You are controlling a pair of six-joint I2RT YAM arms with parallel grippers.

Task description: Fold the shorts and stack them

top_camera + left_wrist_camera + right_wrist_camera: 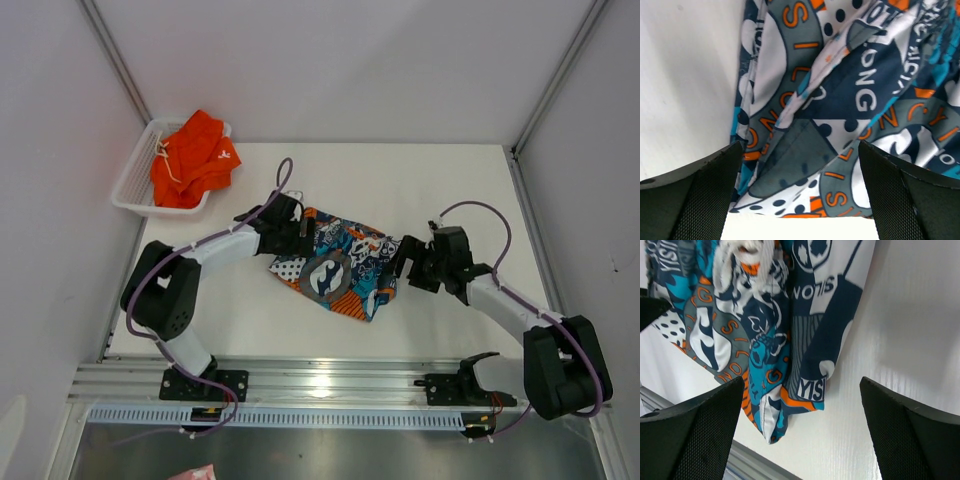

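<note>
On a white table, printed shorts lie rumpled between the wide-open left gripper and right gripper, orange shorts in a basket well beyond the left; a shallow pinch risks catching one layer.

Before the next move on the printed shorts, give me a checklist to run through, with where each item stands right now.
1. Left claw open: ok.
2. Right claw open: ok.
3. Printed shorts between both claws: ok.
4. Printed shorts flat: not ok, creased.
5. Claws touching cloth: cannot tell.
6. Orange shorts out of basket: not ok, lying in it.
</note>
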